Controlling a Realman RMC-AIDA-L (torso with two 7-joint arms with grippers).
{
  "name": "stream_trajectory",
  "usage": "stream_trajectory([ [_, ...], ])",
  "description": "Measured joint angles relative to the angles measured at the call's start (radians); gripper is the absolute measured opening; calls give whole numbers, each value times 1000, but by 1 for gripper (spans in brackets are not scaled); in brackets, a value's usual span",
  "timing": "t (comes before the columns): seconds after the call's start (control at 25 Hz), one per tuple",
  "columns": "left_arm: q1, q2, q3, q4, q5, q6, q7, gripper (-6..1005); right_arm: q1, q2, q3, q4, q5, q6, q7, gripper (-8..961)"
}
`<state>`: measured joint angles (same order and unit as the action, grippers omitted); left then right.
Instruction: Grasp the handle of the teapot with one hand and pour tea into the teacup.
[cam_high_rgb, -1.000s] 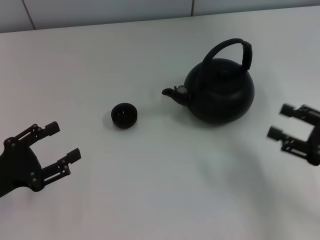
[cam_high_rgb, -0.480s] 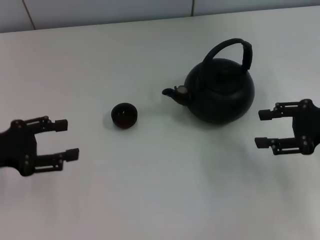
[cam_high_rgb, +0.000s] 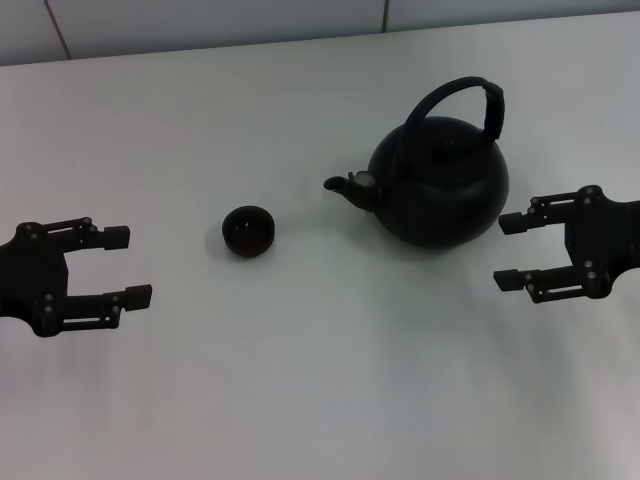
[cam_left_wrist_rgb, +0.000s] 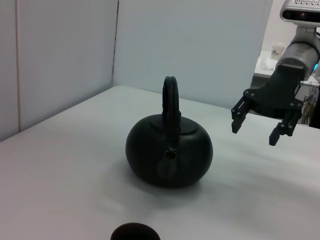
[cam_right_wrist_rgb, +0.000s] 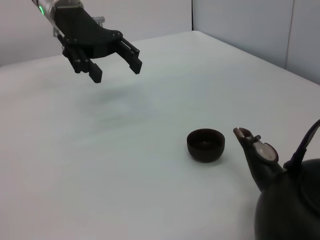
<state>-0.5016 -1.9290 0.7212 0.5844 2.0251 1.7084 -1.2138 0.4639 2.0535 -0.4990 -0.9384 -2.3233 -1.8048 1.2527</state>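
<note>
- White, matte surface (cam_high_rgb: 320, 380) fills nearly the whole head view; a pale wall runs along the upper edge of the frame.
- Teapot (cam_high_rgb: 440, 180): stands upright on the surface, right of centre in the head view, spout toward the frame's left. In the left wrist view (cam_left_wrist_rgb: 169, 150) it sits at centre, spout facing the camera.
- Handle (cam_high_rgb: 462, 100): arches upright over the teapot, its wider sleeve on the right side in the head view. No fingers touch it.
- Teacup (cam_high_rgb: 247, 230): stands upright, left of centre in the head view, near the spout but apart from it. In the right wrist view (cam_right_wrist_rgb: 205, 145) it sits just beside the spout tip, not touching.
- Right gripper (cam_high_rgb: 512, 252): at the right edge of the head view, just beside the teapot's lower right flank. Its fingers (cam_high_rgb: 525, 220) are spread apart and point toward the pot; the upper fingertip lies close to the body, and contact cannot be confirmed. The left wrist view (cam_left_wrist_rgb: 255, 125) shows this gripper raised off the surface and apart from the teapot.
- Left gripper (cam_high_rgb: 128, 265): at the left edge of the head view, fingers (cam_high_rgb: 108, 236) spread apart and holding nothing, pointing toward the frame's right. The teacup lies near them, upper right of the fingertips, clearly separated. The right wrist view (cam_right_wrist_rgb: 116, 67) shows this gripper raised above the surface in the upper left.
</note>
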Motion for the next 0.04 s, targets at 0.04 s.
stream_trajectory([
  [0.04,1,0,0,0,0,0,1,793,0,0,0,0,0,0,0,695],
])
